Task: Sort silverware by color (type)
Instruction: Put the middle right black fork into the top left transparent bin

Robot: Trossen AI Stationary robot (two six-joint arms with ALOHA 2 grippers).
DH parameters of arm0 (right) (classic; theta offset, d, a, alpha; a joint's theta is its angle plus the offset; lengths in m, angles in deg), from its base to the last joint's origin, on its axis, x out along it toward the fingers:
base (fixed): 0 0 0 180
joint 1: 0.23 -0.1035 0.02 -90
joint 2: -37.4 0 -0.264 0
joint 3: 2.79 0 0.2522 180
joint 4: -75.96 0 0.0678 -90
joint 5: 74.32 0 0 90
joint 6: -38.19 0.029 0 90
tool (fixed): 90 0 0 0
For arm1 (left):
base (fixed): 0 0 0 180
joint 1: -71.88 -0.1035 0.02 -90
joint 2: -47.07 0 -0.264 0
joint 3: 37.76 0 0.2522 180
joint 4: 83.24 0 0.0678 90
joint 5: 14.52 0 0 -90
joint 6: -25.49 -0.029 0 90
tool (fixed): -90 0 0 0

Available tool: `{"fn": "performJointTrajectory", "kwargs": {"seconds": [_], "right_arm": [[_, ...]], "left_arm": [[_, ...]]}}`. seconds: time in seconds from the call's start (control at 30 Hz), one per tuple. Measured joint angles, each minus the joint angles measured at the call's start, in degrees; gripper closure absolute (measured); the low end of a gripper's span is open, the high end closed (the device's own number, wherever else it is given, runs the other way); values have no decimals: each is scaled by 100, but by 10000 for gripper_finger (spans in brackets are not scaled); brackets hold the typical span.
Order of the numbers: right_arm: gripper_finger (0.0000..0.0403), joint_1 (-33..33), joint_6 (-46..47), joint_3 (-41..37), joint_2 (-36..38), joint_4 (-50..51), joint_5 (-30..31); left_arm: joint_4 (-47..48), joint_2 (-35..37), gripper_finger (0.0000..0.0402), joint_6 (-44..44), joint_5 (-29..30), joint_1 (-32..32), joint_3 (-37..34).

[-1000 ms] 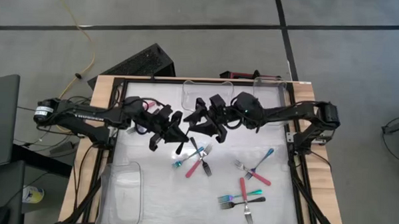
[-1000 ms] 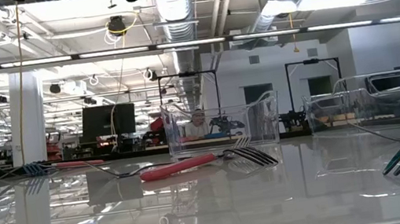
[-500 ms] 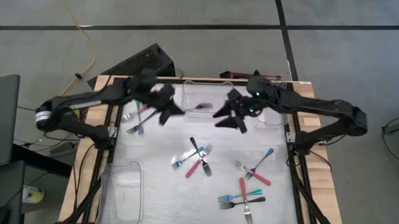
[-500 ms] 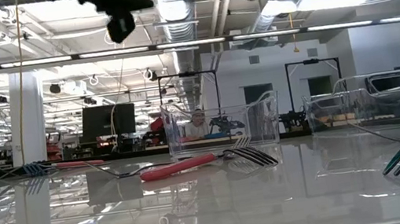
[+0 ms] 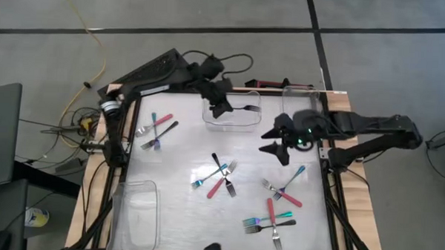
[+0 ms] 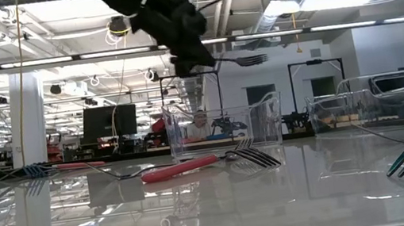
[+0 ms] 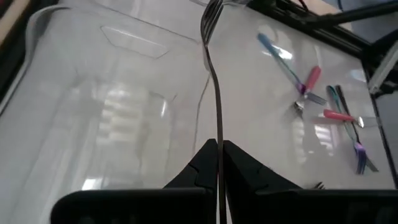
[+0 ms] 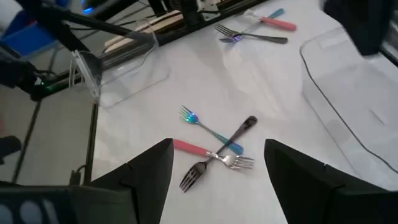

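Sorting barely begun, we judge: left gripper [image 5: 221, 108] clamps dark fork [image 5: 247, 108] over 12 o'clock bin [image 5: 208, 118], not released. Right gripper [image 5: 278, 141] spread wide, empty, 3 o'clock. Forks still loose: centre cluster [image 5: 219, 177], 5 o'clock group [image 5: 273, 214], 10 o'clock trio [image 5: 157, 129].

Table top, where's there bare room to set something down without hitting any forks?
The widest bare patch lies between the near-left bin and the crossed forks at the centre, running to the near edge. Another lies between the left forks and the far bin. The near-right corner is crowded, with forks and more forks.
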Motion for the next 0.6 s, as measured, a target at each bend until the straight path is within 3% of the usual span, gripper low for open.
{"fn": "performJointTrajectory", "kwargs": {"seconds": [0.2, 0.53, 0.6], "right_arm": [[127, -624, 227, -4, -16, 54, 618], [127, -667, 613, -4, -22, 74, 805], [127, -667, 718, -4, -22, 72, 872]], "left_arm": [[267, -671, 401, -134, 8, -34, 471], [480, -712, 401, -498, 320, -57, 485], [501, -732, 401, -526, 616, -48, 485]]}}
